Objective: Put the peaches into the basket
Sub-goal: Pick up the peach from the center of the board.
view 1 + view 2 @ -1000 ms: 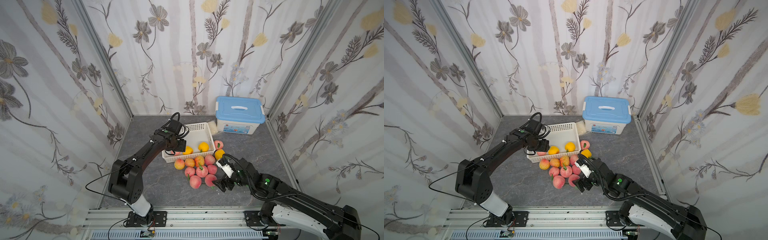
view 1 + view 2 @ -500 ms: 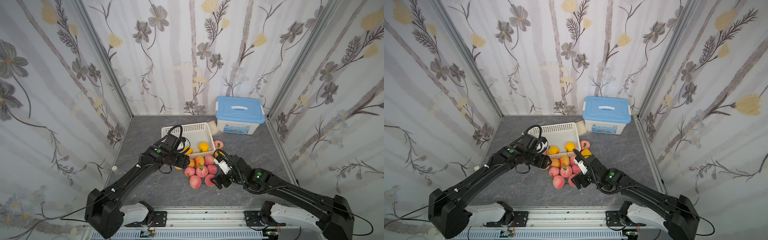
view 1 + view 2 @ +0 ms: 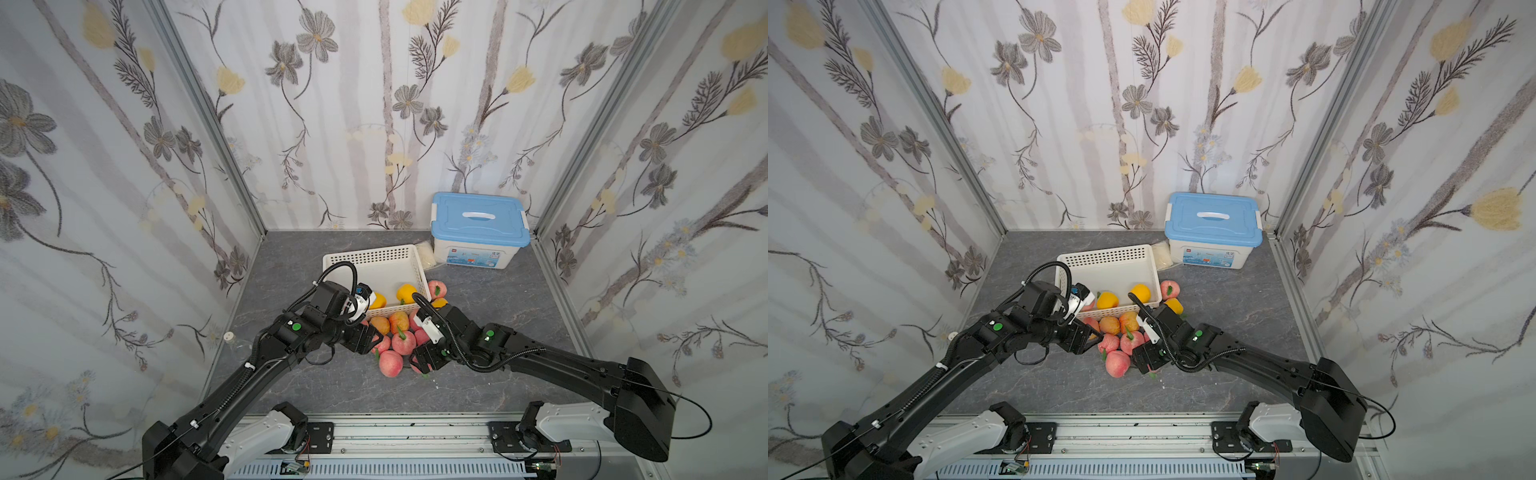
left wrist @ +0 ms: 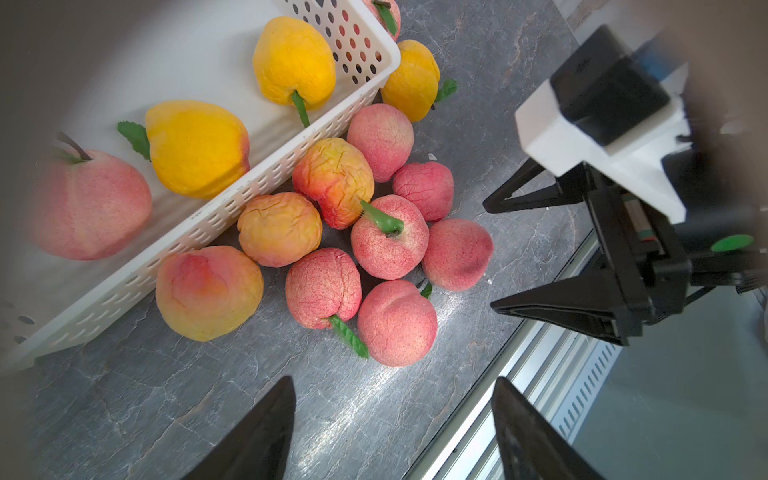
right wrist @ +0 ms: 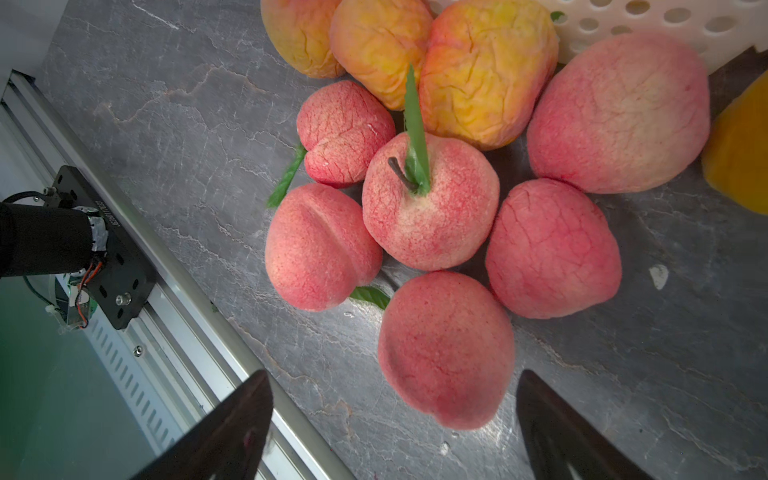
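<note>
Only three peaches (image 4: 195, 149) inside the basket (image 4: 232, 201), the rest outside; both pairs of jaws wide apart, empty.

Bench (image 3: 291, 257): bare strip left of basket (image 3: 370, 254) and along the near rail; basket's far half free; peaches (image 3: 403, 343) packed against its near wall, hemmed by left tool (image 3: 370, 338) and right tool (image 3: 422, 360); blue-lidded box (image 3: 480, 224) blocks far right corner.

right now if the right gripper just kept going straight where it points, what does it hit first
Most likely the nearest pink peach: in the right wrist view it lies just ahead, between the open fingers of the right gripper. Depth is unclear, so take this as a judgement.
</note>
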You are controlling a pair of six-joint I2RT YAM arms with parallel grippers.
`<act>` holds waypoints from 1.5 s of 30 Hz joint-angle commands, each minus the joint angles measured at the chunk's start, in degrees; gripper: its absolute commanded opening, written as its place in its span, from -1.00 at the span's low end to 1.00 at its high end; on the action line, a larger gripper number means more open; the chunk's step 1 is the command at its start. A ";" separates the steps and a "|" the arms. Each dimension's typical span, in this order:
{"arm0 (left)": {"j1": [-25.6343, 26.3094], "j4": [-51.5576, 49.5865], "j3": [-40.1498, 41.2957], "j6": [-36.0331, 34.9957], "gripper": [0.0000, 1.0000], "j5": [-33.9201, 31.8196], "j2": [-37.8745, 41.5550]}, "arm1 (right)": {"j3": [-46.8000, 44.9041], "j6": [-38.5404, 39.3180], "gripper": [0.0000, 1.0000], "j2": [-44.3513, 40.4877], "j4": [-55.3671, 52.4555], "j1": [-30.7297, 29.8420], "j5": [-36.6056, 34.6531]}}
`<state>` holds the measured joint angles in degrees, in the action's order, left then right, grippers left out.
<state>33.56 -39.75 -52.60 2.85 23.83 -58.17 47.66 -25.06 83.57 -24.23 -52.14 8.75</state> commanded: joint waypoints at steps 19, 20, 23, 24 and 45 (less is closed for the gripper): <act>-0.01 -0.68 1.23 -1.62 0.53 2.09 2.80 | 5.43 -6.14 0.71 10.58 -4.58 -2.40 -5.34; 0.02 -0.68 1.25 -1.67 0.53 2.03 2.74 | 7.04 -6.21 0.70 11.03 -4.91 -2.44 -5.77; 0.01 -0.72 1.26 -1.67 0.53 1.66 2.57 | 7.62 -6.35 0.69 11.78 -5.82 -2.42 -7.25; 0.06 -0.84 1.19 -1.61 0.53 1.58 2.58 | 7.62 -6.35 0.69 11.92 -5.92 -2.45 -7.50; 0.05 -0.95 1.05 -1.48 0.53 1.44 1.79 | 8.36 -6.58 0.24 13.98 -8.42 -2.53 -9.03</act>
<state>33.61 -40.71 -51.35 2.55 25.47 -56.25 55.48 -31.59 97.47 -32.12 -54.63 1.08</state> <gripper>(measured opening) 0.767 0.627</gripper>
